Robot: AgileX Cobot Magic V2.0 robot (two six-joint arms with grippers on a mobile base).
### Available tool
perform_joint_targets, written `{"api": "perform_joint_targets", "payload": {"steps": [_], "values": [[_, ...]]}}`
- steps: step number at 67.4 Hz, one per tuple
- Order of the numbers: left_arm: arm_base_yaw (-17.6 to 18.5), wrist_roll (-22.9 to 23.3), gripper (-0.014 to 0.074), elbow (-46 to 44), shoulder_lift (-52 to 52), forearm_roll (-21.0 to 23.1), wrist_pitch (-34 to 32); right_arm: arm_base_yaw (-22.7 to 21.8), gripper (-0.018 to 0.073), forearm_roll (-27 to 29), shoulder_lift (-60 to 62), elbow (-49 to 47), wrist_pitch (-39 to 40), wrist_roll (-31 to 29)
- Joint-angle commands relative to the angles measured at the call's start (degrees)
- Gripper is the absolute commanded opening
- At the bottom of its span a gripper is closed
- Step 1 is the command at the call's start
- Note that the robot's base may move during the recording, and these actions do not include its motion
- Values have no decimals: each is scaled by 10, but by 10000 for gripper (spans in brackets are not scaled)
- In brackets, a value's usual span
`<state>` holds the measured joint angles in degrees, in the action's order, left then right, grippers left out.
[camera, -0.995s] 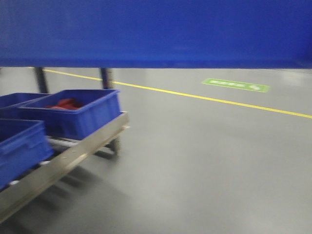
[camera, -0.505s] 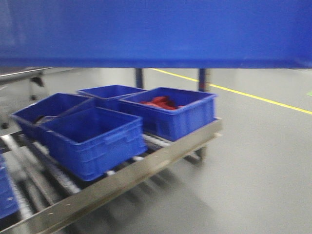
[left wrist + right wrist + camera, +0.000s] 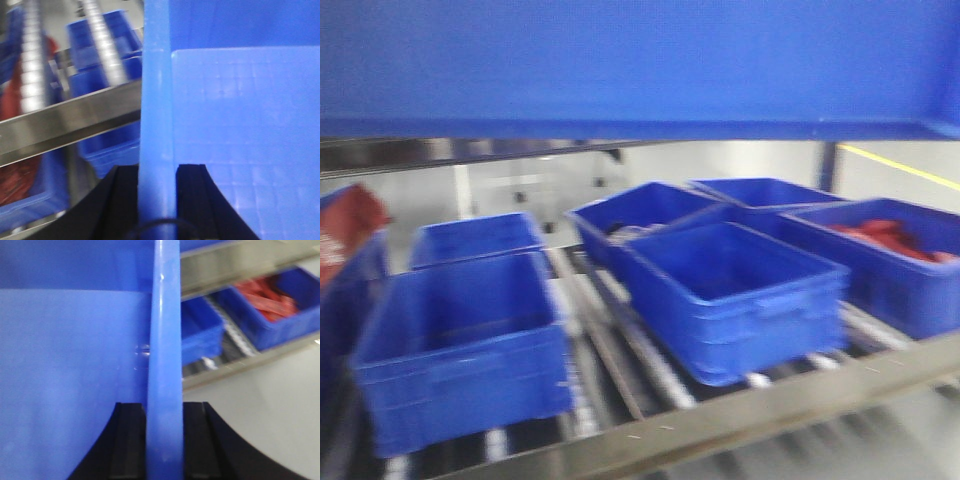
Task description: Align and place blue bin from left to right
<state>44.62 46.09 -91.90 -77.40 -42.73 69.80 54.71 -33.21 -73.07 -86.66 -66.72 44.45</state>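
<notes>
The blue bin [image 3: 640, 65] fills the top of the front view, held up off the rack, its flat side wall spanning the whole width. In the left wrist view my left gripper [image 3: 157, 172] is shut on the bin's rim [image 3: 156, 100], one black finger on each side. The bin's pale ribbed inside [image 3: 245, 125] lies to the right of that rim. My right gripper [image 3: 163, 410] is likewise shut on the opposite rim [image 3: 165, 330], with the bin's inside wall [image 3: 70, 365] on its left.
Below the held bin a metal roller rack [image 3: 740, 420] carries several smaller blue totes [image 3: 730, 295]. One tote [image 3: 895, 260] at the right holds red parts, and more red shows at the far left [image 3: 345, 235]. Grey floor with a yellow line [image 3: 900, 165] lies to the right.
The view has swung left: the rack and its small totes have slid rightward across the frame, and more totes have come into view. The held bin stays across the top.
</notes>
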Motion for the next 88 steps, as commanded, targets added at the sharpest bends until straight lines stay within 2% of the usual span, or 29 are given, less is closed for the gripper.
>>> {"api": "perform_joint_targets", "payload": {"steps": [1, 88], "values": [[10, 0, -111, -7, 4, -11, -66, 8, -80, 8, 4, -5, 76, -5], [10, 0, -111, -7, 4, -11, -66, 8, -80, 8, 4, -5, 76, -5]]}}
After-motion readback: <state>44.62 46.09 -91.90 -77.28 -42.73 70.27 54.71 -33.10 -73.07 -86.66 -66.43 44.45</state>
